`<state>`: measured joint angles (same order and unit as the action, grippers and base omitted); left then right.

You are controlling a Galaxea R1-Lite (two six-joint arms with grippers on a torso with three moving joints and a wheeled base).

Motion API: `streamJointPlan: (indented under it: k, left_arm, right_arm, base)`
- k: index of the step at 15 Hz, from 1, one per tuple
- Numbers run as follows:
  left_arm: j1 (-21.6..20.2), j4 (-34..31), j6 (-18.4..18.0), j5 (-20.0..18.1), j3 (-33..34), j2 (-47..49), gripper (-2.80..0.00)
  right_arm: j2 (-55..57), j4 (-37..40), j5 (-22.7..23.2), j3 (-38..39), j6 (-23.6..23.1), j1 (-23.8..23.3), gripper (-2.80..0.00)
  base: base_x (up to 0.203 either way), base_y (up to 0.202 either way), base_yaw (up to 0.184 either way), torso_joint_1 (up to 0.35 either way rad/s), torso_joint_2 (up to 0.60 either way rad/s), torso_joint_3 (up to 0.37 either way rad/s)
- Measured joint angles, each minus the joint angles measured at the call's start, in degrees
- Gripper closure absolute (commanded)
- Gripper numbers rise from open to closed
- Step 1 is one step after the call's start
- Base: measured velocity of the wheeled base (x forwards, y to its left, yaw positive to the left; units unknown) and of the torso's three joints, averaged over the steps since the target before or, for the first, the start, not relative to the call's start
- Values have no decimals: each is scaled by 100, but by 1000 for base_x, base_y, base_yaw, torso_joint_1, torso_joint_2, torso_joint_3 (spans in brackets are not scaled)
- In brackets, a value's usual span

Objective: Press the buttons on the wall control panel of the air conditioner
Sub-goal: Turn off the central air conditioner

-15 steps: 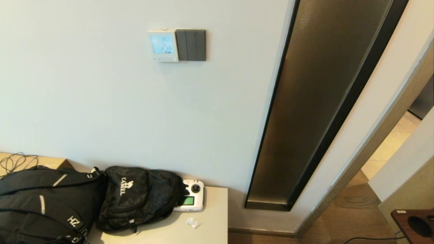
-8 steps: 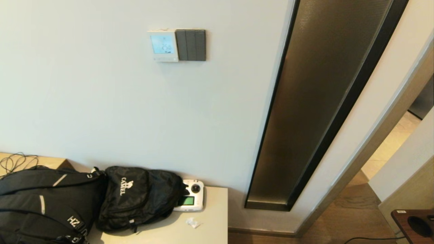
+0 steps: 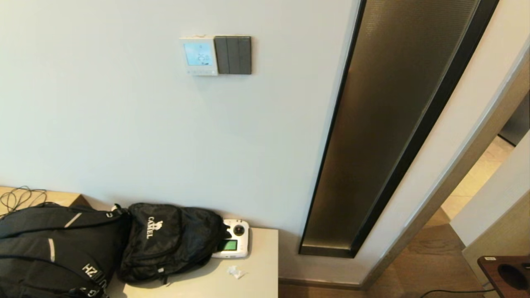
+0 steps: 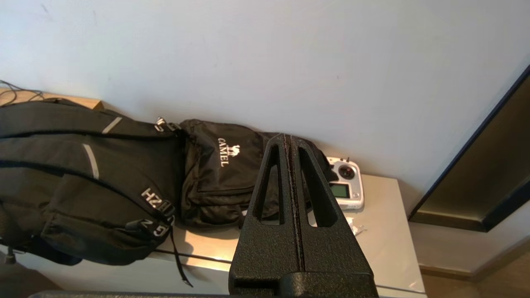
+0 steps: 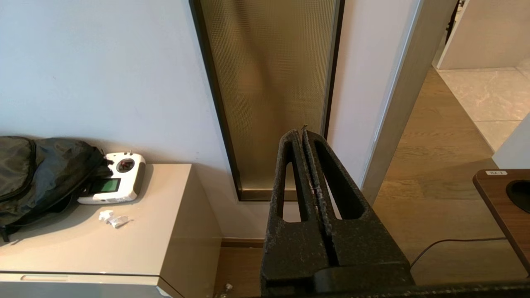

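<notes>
The air conditioner's wall control panel (image 3: pixel 199 55) is a small white square high on the wall, its screen lit pale blue. The buttons (image 3: pixel 201 72) form a tiny pale row along its bottom strip. Neither gripper shows in the head view. My left gripper (image 4: pixel 287 138) is shut and empty, low before the cabinet and the black backpacks. My right gripper (image 5: pixel 301 133) is shut and empty, low before the bronze glass strip. The panel is out of both wrist views.
A dark grey three-rocker switch plate (image 3: pixel 234 55) adjoins the panel's right side. Below stand a beige cabinet (image 3: pixel 261 273) with two black backpacks (image 3: pixel 169 240), a white handheld controller (image 3: pixel 234 244) and a paper scrap (image 3: pixel 236 272). A tall bronze glass strip (image 3: pixel 389 124) and a doorway lie to the right.
</notes>
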<state>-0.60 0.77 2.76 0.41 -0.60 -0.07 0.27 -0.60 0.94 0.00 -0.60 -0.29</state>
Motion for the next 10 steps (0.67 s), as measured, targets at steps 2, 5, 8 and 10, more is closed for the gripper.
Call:
streamJointPlan:
  k: [2, 5, 8, 10]
  left_arm:
    - [0, 0, 0, -1, 0, 0, 0]
    - [0, -2, 5, -1, -4, 0, 0]
    - [0, -2, 2, 0, -4, 0, 0]
    - [0, -6, 2, 0, -4, 0, 0]
  right_arm:
    - [0, 0, 0, 0, 0, 0, 0]
    - [0, 0, 0, 0, 0, 7, 0]
    - [0, 1, 0, 0, 0, 0, 0]
    - [0, 0, 0, 0, 0, 0, 0]
  base:
    - [0, 0, 0, 0, 0, 0]
    - [0, 0, 0, 0, 0, 0]
    - [0, 0, 0, 0, 0, 0]
    - [0, 0, 0, 0, 0, 0]
